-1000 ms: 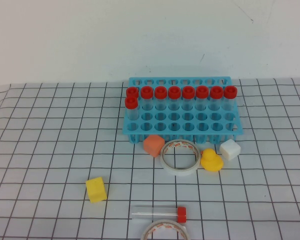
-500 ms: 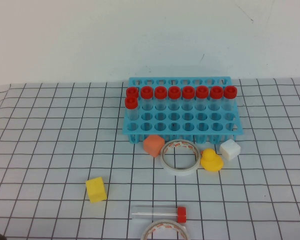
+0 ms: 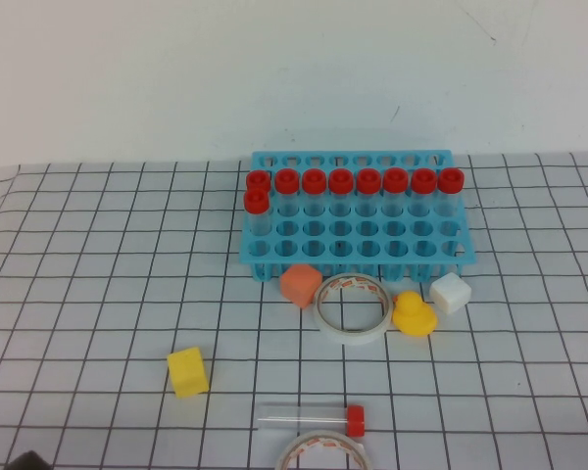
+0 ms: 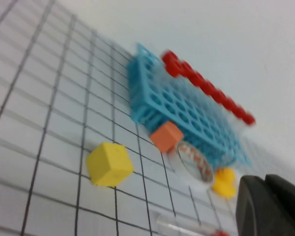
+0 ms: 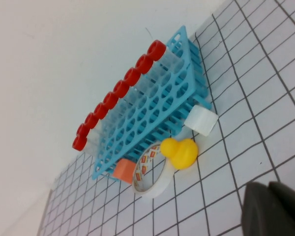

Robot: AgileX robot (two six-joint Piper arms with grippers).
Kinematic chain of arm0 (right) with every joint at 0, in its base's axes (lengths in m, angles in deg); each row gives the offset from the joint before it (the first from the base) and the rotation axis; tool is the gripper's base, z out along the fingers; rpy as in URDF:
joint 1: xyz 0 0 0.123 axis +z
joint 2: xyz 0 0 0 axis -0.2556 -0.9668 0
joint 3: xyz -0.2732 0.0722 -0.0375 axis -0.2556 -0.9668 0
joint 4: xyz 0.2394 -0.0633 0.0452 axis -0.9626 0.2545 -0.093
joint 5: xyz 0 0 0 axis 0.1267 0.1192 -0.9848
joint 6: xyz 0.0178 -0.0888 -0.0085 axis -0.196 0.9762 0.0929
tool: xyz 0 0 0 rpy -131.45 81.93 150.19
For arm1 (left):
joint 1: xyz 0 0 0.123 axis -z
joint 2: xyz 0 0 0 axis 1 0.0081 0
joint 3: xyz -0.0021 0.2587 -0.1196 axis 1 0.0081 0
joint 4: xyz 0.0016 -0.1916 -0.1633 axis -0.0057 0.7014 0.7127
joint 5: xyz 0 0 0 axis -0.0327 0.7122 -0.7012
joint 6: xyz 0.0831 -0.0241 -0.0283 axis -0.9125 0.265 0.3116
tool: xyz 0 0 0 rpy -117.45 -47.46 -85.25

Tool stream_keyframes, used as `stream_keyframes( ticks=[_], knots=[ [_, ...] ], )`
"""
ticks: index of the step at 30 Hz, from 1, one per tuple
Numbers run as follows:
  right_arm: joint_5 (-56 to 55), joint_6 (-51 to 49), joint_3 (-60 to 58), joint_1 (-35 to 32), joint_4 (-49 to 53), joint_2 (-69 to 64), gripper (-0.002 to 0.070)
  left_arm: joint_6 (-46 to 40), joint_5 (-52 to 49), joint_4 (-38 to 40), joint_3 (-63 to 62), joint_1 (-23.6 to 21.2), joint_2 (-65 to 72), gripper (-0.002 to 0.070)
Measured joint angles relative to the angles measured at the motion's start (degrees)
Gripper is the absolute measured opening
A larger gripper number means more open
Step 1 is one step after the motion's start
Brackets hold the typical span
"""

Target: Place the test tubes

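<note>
Blue rack (image 3: 358,253): far centre of the gridded table (image 3: 98,294); nine red-capped tubes (image 3: 342,182) upright in it, eight in a row, one more a row nearer at the left end.
Loose test tube (image 3: 309,419): lying flat near the front edge, red cap to the right, just beyond a tape roll (image 3: 323,452) cut off by the frame.
Left gripper (image 4: 266,201): low at the near left corner, angled toward the rack, fingers closed together, nothing held.
Right gripper (image 5: 270,204): seen only from its own wrist camera, pointing across the table at the rack, fingers pressed together, empty.
Writing: reddish print on the second tape roll (image 3: 352,306), unreadable.
Beside that roll: orange block (image 3: 301,284), yellow duck (image 3: 414,314), white cube (image 3: 451,292).
Yellow cube (image 3: 188,371): alone, front left.
</note>
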Motion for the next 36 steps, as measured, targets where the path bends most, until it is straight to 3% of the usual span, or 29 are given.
stream_keyframes(
  ticks=[11,14,19,23,27,29,36],
  knots=[
    [0.6,7.1,0.0,0.0,-0.2,0.0,-0.0001,-46.5,-23.7,-2.2,-27.1,0.1,28.5,-0.0001],
    [0.9,7.4,0.0,0.0,-0.2,0.0,-0.0001,-53.8,-30.4,-2.7,-34.8,0.1,37.3,-0.0001],
    [1.2,8.0,0.0,0.0,-0.2,0.0,-0.0001,-58.8,-37.8,-4.4,-47.2,0.1,52.0,-0.0001],
    [1.4,8.1,0.0,0.0,-0.2,0.0,-0.0001,-60.5,-42.3,-10.2,-56.0,2.2,62.3,-0.0001],
    [1.4,8.1,0.0,0.0,-0.2,0.0,-0.0001,-60.7,-43.2,-18.9,-62.5,7.9,70.8,-0.0001],
    [1.4,8.1,0.0,0.0,-0.2,0.0,-0.0001,-60.7,-43.4,-25.2,-65.8,13.1,75.7,-0.0001],
    [1.4,8.4,0.0,0.0,-0.2,0.0,-0.0001,-60.7,-40.8,-35.6,-69.3,23.7,85.6,0.0036]
  ],
)
